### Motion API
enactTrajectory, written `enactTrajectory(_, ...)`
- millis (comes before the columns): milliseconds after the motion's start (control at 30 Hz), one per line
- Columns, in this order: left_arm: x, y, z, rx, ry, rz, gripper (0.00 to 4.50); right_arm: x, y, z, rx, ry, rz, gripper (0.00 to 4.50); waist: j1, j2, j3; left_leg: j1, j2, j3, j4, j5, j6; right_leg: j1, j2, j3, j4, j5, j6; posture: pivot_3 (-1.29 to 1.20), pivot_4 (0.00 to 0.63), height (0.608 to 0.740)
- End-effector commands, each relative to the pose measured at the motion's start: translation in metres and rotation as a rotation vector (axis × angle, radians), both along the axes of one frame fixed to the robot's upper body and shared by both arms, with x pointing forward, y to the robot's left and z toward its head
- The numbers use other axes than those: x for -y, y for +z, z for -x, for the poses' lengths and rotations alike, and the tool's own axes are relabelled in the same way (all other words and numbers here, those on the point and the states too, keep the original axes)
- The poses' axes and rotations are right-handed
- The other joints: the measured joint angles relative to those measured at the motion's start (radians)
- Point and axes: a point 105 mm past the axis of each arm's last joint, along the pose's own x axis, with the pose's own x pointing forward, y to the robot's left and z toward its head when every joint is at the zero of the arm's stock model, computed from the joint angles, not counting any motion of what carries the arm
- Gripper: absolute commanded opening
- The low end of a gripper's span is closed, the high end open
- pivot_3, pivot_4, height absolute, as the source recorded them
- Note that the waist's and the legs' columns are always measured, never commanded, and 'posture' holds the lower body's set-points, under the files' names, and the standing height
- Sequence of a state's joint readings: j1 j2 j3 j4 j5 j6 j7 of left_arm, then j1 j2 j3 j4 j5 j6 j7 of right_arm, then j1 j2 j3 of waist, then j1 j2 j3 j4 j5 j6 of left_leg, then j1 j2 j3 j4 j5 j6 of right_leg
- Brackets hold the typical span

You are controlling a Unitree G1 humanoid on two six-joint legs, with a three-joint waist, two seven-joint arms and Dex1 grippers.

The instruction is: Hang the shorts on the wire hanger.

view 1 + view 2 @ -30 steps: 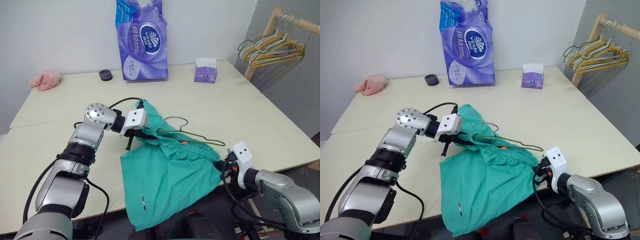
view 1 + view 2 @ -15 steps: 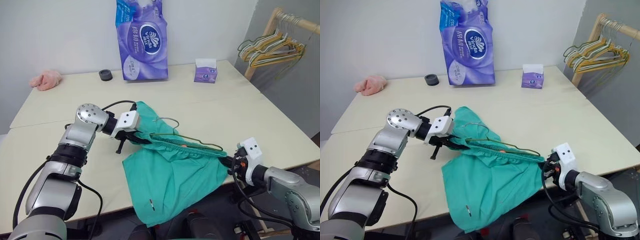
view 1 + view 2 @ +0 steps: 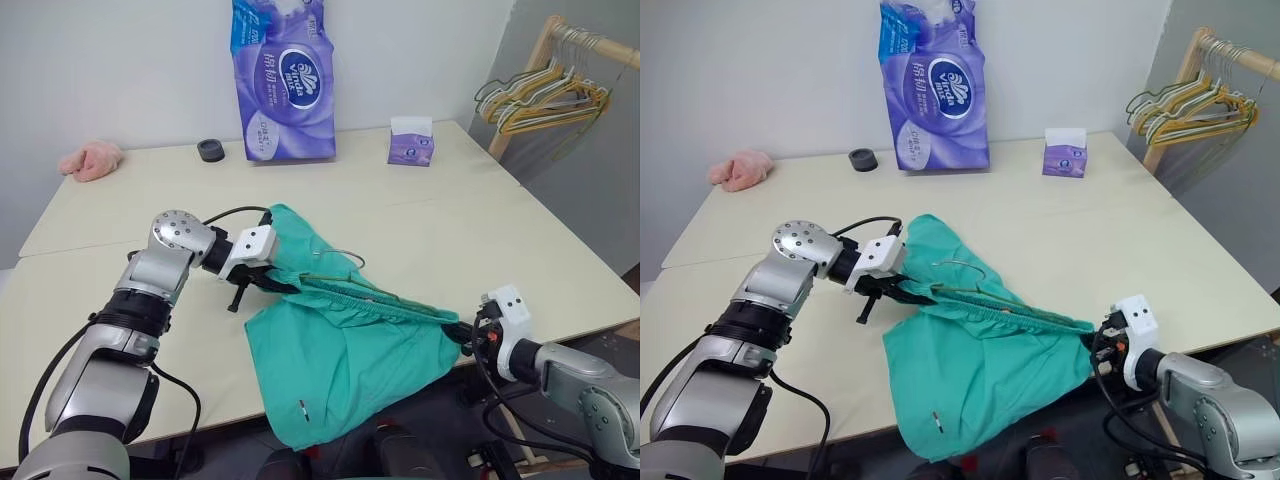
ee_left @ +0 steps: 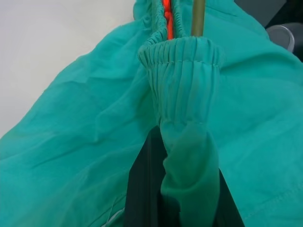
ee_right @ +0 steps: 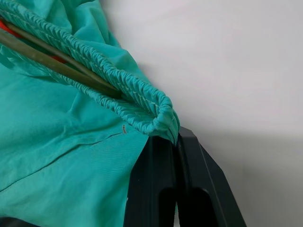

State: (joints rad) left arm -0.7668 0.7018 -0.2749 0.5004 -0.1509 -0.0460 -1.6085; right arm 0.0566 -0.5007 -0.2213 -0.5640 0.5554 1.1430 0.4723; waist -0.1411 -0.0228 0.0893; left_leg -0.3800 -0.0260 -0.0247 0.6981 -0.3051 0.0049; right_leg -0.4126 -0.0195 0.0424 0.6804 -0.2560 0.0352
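- Seeing the shorts (image 3: pixel 340 350) stretched by the waistband between both grippers, low over the front of the table (image 3: pixel 500 230), legs drooping past its front edge.
- Left gripper (image 3: pixel 268 283) is pinched tight on one waistband end, right gripper (image 3: pixel 462 333) on the other.
- We see the wire hanger (image 3: pixel 345 275) threaded inside the waistband, hook poking out above.
- Tissue pack (image 3: pixel 285 80) stands at the far side.
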Motion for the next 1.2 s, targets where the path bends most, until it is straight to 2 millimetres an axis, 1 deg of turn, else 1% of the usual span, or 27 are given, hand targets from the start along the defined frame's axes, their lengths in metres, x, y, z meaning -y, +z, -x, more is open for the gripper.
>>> enactTrajectory(33,-0.007,0.011,-0.003,0.044,0.006,-0.021,0.00,0.013,0.007,-0.004,0.025,-0.055,0.030,0.04,0.001,0.000,0.000,0.000,0.000,0.000,0.000,0.000,0.000,0.000,0.000,0.000,0.000,0.000,0.000,-0.21,0.054,0.740)
enactTrajectory(167,-0.011,0.005,-0.007,0.064,0.019,-0.041,0.00,0.011,0.013,-0.004,0.052,-0.026,0.057,0.04,0.000,0.000,0.000,0.000,0.000,0.000,0.000,0.000,0.000,0.000,0.000,0.000,0.000,0.000,0.000,-0.21,0.054,0.740)
enactTrajectory(333,-0.010,0.001,-0.018,0.142,0.063,-0.055,0.00,-0.001,0.041,0.001,0.138,0.120,0.166,0.04,0.000,0.000,0.000,0.000,0.000,0.000,0.000,0.000,0.000,0.000,0.000,0.000,0.000,0.000,0.000,-0.21,0.058,0.740)
enactTrajectory(467,-0.002,-0.001,-0.026,0.181,0.074,-0.060,0.00,-0.011,0.050,0.006,0.157,0.232,0.241,0.04,0.002,0.000,0.000,0.000,0.000,0.000,0.000,0.000,0.000,0.000,0.000,-0.001,-0.001,0.000,0.000,-0.21,0.058,0.740)
enactTrajectory(533,0.002,0.000,-0.029,0.207,0.080,-0.056,0.00,-0.011,0.051,0.007,0.154,0.273,0.290,0.04,0.001,0.000,0.000,0.000,0.000,0.000,0.000,0.000,0.000,0.000,0.000,0.000,-0.001,0.000,0.000,-0.22,0.058,0.740)
enactTrajectory(600,0.009,0.002,-0.035,0.242,0.099,-0.037,0.00,-0.011,0.052,0.006,0.161,0.313,0.348,0.04,0.003,0.000,0.000,0.000,0.000,0.000,0.000,0.000,0.000,0.001,0.000,0.000,-0.001,0.000,0.000,-0.22,0.058,0.740)
enactTrajectory(667,0.020,0.003,-0.036,0.257,0.104,-0.009,0.00,-0.016,0.055,0.002,0.179,0.359,0.386,0.04,0.001,-0.001,0.000,0.000,0.000,0.000,0.000,0.000,0.000,0.001,0.000,0.000,-0.001,0.000,0.000,-0.22,0.056,0.740)
enactTrajectory(867,0.044,-0.002,-0.028,0.256,0.078,0.032,0.00,-0.040,0.070,-0.016,0.254,0.462,0.428,0.04,-0.004,0.000,0.000,0.000,0.000,0.000,0.000,0.000,0.000,0.000,0.000,0.000,-0.001,0.000,0.000,-0.22,0.053,0.740)
enactTrajectory(1033,0.046,-0.008,-0.024,0.264,0.074,0.003,0.00,-0.051,0.085,-0.018,0.296,0.557,0.462,0.04,-0.003,0.000,0.000,0.000,0.000,0.000,0.000,0.000,0.000,0.000,0.000,0.000,-0.001,0.000,0.000,-0.22,0.052,0.740)
enactTrajectory(1200,0.050,-0.010,-0.023,0.267,0.080,-0.002,0.00,-0.061,0.090,-0.019,0.315,0.627,0.482,0.04,-0.001,0.000,0.000,0.000,0.000,0.000,0.000,0.000,0.000,0.000,-0.001,0.000,-0.002,0.000,0.000,-0.22,0.051,0.740)
